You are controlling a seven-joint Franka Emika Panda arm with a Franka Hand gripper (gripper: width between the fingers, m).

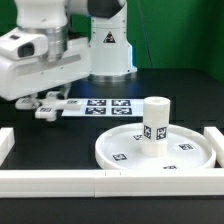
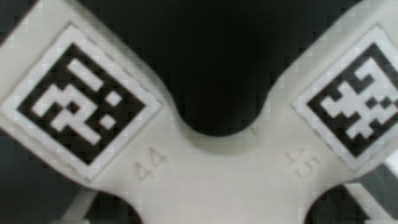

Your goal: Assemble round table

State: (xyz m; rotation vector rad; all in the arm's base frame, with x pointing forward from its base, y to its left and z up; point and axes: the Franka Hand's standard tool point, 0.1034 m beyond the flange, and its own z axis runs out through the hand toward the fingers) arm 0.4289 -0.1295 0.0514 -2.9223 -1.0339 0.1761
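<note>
Pincer point(image 1: 48, 100) low at the cross piece point(image 2: 199, 150); post point(image 1: 155, 120) stands on the disc point(image 1: 118, 150).
Cross piece fills my wrist view, tags up, and the pincer is clenched on it. Post is upright mid-disc, well apart toward the exterior view's right, past the marker board point(image 1: 105, 106). I judge it's ready for the cross.

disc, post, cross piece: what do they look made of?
Disc: seemingly white plastic, matte; uniform colour, moulded-looking raised rim. Post: same matte white, probably plastic; no glare. Cross piece: likely plastic too; smooth rounded edges and numerals formed in its surface in the wrist view. Tags: flat black-and-white print; sticker or paper cannot be told.
</note>
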